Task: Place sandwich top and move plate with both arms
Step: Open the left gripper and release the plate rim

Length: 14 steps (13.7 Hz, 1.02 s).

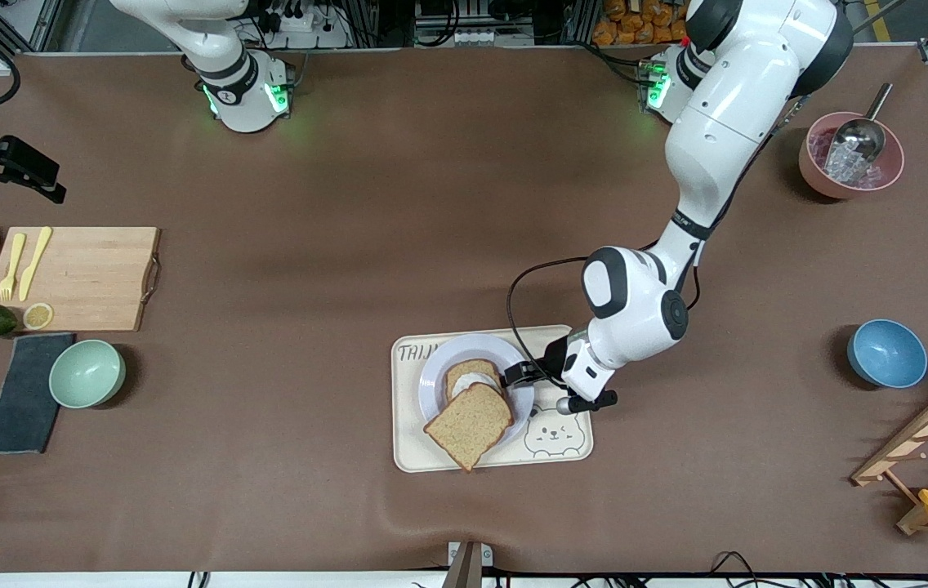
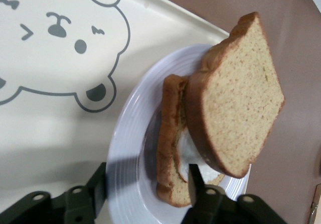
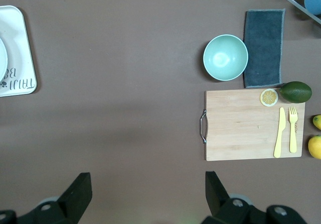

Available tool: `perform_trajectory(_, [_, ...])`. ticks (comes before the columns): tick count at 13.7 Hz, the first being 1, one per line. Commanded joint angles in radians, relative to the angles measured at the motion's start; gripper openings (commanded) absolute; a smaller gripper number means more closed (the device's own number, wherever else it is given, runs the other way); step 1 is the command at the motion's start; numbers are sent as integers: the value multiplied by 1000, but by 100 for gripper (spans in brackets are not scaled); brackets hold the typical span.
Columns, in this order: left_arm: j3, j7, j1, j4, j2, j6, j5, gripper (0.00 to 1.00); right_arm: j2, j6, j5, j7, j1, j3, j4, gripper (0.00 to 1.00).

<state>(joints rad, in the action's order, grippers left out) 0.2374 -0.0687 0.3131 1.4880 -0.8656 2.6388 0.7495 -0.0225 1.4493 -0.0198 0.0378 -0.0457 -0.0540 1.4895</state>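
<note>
**Squaring up the lid before the plate travels**

Hovering low at the plate, the left claw sits over its rim on the side toward the left arm's end of the bench, fingers spread wide and gripping nothing. In the left wrist view the two black fingers straddle the plate's edge, one just at the egg toast.

And the sandwich top? Released, but not tidy: it leans on the toast below, skewed, one corner hanging past the plate's rim over the bear tray, on the side nearer the front camera.

That's the worry, I'd say. Lift the plate now and that slice could slide off. The clean play looks like a gentle nudge to seat the bread flat and centred, or at least a level, slow lift.

The right claw is parked high over bare bench toward the right arm's end, fingers apart and empty, waiting, with the cutting board and mint bowl in its sights. It needs to come across and take the rim facing the left claw's grip, both closing together so the plate stays flat.
</note>
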Motion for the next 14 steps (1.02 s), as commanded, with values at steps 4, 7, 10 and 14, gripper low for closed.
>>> perform_trajectory(4, [-7,0,-23,115,140,-2,-41,100,-5,8,0,16,-14,-10,8,100])
perform_trajectory(7, [-13,0,-58,228,270,-3,-53,100,-4,8,12,16,-16,-9,8,100])
perform_trajectory(10, [-13,0,-152,372,439,-51,-123,100,-4,8,24,13,-26,-9,8,100])
perform_trajectory(14, [-13,-14,-333,399,614,-372,-364,100,-4,8,24,14,-23,-9,8,100])
